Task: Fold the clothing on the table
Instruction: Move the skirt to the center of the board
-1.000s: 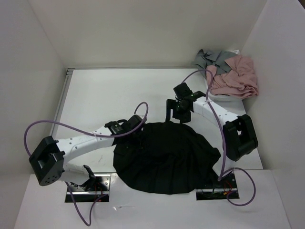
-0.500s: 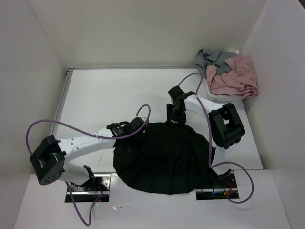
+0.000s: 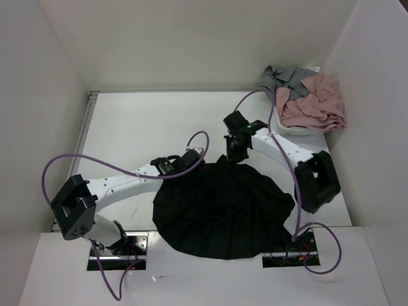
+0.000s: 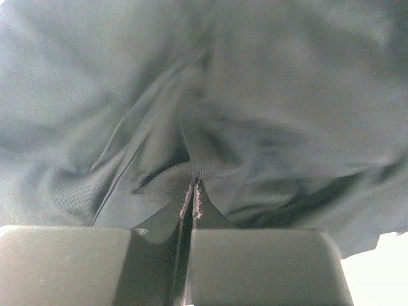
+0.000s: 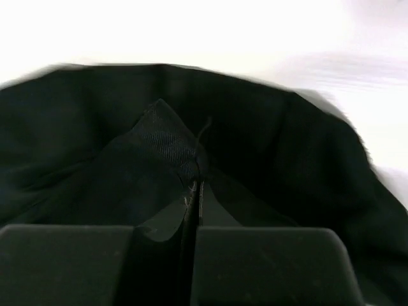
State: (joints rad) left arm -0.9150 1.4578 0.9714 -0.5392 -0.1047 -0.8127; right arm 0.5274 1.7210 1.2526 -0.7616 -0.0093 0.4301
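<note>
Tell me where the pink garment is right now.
Top view: the pink garment lies bunched at the table's far right corner, touching the grey garment on its left, apart from the black clothing.

— What sort of place was this?
— A robotics lab cell: left arm (image 3: 121, 186) and right arm (image 3: 284, 148) bolted to a white bench (image 3: 127, 127), plain white panels (image 3: 191, 44) walling it in, purple cables (image 3: 64, 157) looping loose.

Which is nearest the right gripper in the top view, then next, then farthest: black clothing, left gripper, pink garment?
1. black clothing, its far edge pinched in the right gripper.
2. left gripper, to its left, also on the fabric.
3. pink garment, far right corner.
</note>
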